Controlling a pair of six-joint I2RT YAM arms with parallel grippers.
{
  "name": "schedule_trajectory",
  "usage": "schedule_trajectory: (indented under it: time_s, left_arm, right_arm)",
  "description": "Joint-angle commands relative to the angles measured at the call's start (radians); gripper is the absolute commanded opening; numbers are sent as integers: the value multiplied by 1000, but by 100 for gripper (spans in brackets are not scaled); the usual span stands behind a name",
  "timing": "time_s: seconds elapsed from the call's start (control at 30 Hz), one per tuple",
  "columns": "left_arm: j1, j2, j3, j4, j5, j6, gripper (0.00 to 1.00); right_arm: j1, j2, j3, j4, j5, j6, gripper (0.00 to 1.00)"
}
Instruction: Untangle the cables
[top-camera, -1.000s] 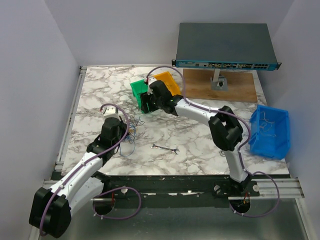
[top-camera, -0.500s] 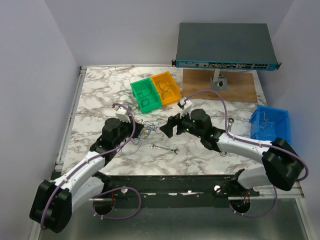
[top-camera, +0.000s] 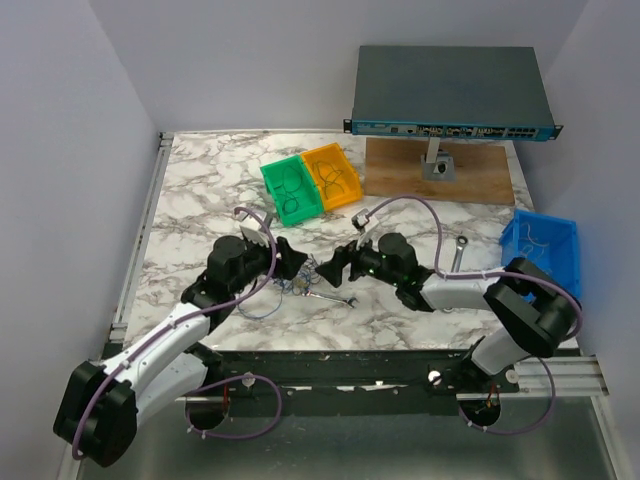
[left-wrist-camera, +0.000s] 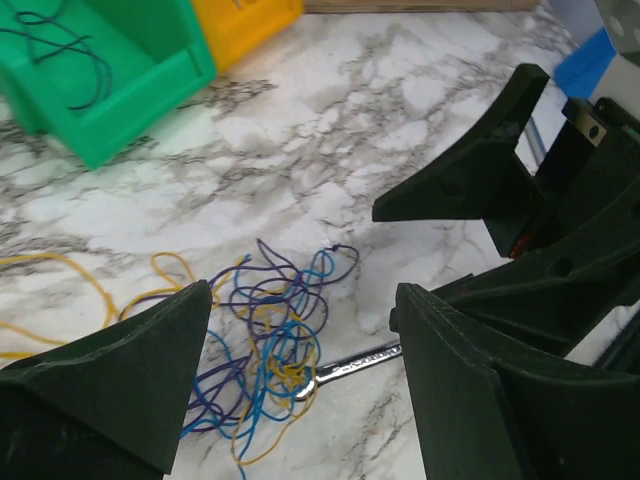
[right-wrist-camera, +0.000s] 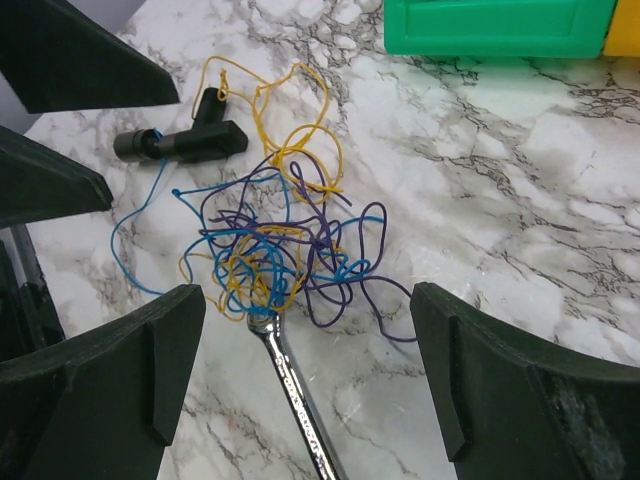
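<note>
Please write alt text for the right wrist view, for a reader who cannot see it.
A tangled bundle of blue, yellow and purple cables lies on a marble table, ahead of the open right gripper. A wrench end reaches the bundle's near edge; a green bin stands behind.

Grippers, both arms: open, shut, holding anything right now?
Left gripper: open, holding nothing, over the tangle of thin blue, yellow and purple wire cables.
Right gripper: open, holding nothing, over the same tangle.
</note>
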Motion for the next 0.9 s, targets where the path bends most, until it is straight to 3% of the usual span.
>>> schedule_trajectory:
  time_s: [0.0, 0.23, 0.37, 0.47, 0.6, 0.63, 0.77, 0.87]
  left_arm:
    - [-2, -63, 37, -176, -324, -21, 77]
    - [-1, -141, 9, -198, -431, -45, 76]
    - [-1, -146, 2, -190, -427, -39, 76]
    - [-1, -129, 7, -188, -411, -33, 74]
    - [-1, -104, 11, -160, -343, -15, 72]
    - [-1, -99, 12, -150, -323, -5, 71]
    - [-3, -44, 11, -74, -155, 32, 69]
    - [-12, 37, 61, -98, -105, 43, 66]
  right_arm:
    - [29, 96, 92, -16, -1, -2, 92]
    - [83, 219, 192, -96, 15, -32, 90]
    - [101, 286, 257, -173, 69, -45, 82]
    - [103, 311, 285, -210, 109, -43, 65]
    - [103, 300, 283, -213, 159, -22, 22]
    - [103, 289, 274, -209, 181, -14, 16]
    - [102, 240, 237, -203, 361, 7, 1]
    - [101, 207, 212, -206, 491, 23, 1]
